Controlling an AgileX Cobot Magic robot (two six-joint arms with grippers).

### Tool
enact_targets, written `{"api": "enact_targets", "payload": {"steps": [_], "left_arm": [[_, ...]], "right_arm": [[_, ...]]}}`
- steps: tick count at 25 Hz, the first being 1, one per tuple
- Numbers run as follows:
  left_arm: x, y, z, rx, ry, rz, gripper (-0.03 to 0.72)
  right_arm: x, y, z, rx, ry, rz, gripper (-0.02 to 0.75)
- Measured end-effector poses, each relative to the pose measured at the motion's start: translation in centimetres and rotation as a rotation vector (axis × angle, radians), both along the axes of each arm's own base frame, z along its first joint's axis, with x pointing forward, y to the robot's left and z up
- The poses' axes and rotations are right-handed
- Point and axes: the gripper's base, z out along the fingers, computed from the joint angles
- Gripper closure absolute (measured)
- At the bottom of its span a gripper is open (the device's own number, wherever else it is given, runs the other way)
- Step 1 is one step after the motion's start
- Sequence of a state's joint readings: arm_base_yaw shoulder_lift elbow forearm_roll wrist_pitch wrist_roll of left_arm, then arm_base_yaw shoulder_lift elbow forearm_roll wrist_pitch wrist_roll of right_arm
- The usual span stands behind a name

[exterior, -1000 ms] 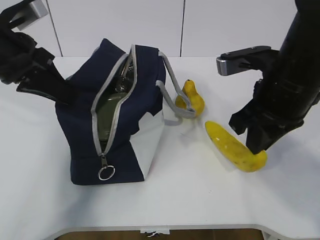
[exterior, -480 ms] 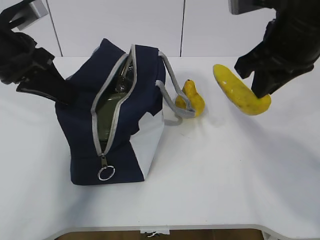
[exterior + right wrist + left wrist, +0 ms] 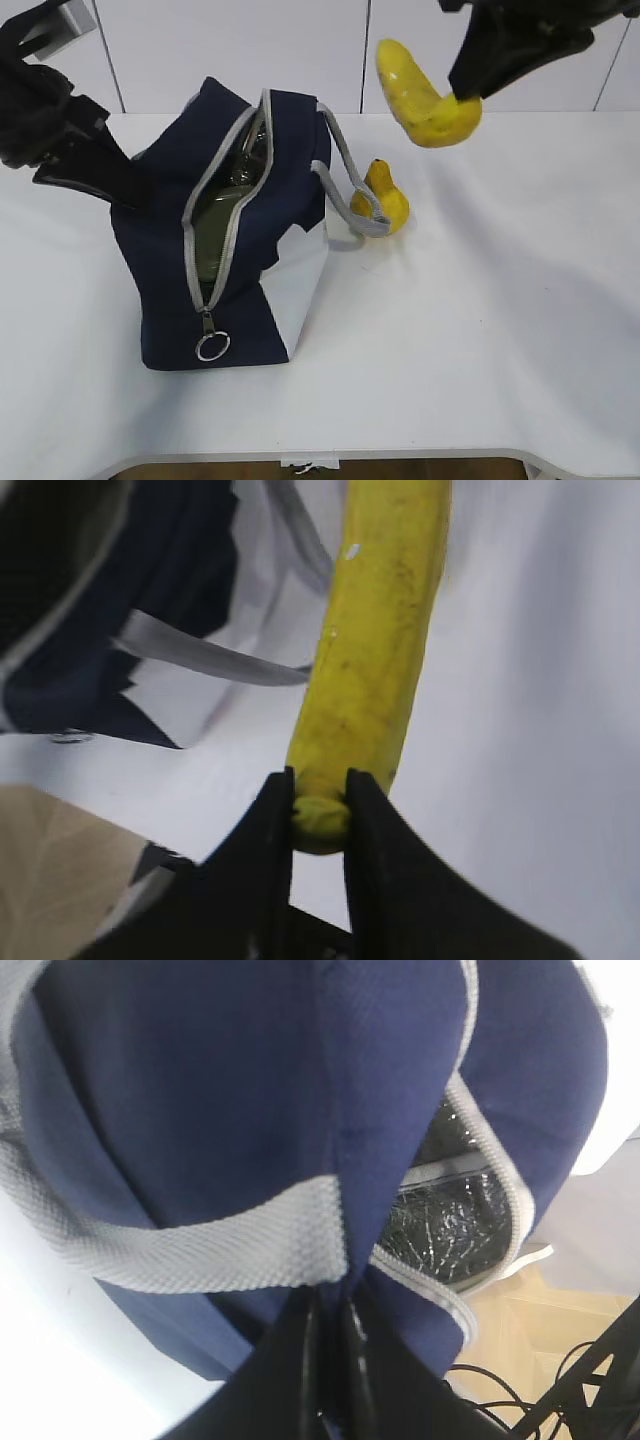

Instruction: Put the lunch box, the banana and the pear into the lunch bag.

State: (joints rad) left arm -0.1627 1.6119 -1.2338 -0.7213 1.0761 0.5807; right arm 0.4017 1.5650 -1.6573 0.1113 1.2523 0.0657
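While the left gripper (image 3: 330, 1330) pinches the lunch bag (image 3: 240, 230) fabric, the right gripper (image 3: 318, 805) clamps the banana (image 3: 420, 95) by one end, aloft, up and right of the zipper opening (image 3: 222, 215); its long axis points toward the bag.

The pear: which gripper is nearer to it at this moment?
Right. The right gripper holds the banana in the air above and just right of the pear; the left gripper pinches the lunch bag on its far side.
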Motion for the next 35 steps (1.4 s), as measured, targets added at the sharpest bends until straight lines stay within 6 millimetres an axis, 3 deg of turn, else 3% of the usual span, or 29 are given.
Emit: {"api": "enact_targets", "payload": {"steps": [6, 14, 21, 27, 35], "left_arm": [[0.2, 0.0, 0.1, -0.006, -0.013, 0.014, 0.694], [0.3, -0.4, 0.4, -0.062, -0.013, 0.041, 0.694], [0.6, -0.6, 0.7, -0.107, -0.021, 0.070, 0.694], [0.8, -0.8, 1.0, -0.154, -0.029, 0.103, 0.694], [0.9, -0.8, 1.0, -0.160, -0.035, 0.112, 0.694]], "right_arm": [[-0.4, 2.1, 1.0, 0.254, 0.051, 0.039, 0.608], [1.9, 5.1, -0.3, 0.512, 0.079, 0.095, 0.608], [5.4, 6.7, -5.0, 0.513, 0.132, 0.067, 0.608], [7.1, 7.3, -8.3, 0.483, 0.186, 0.044, 0.608], [7.4, 7.5, -9.1, 0.476, 0.202, 0.044, 0.584]]}}
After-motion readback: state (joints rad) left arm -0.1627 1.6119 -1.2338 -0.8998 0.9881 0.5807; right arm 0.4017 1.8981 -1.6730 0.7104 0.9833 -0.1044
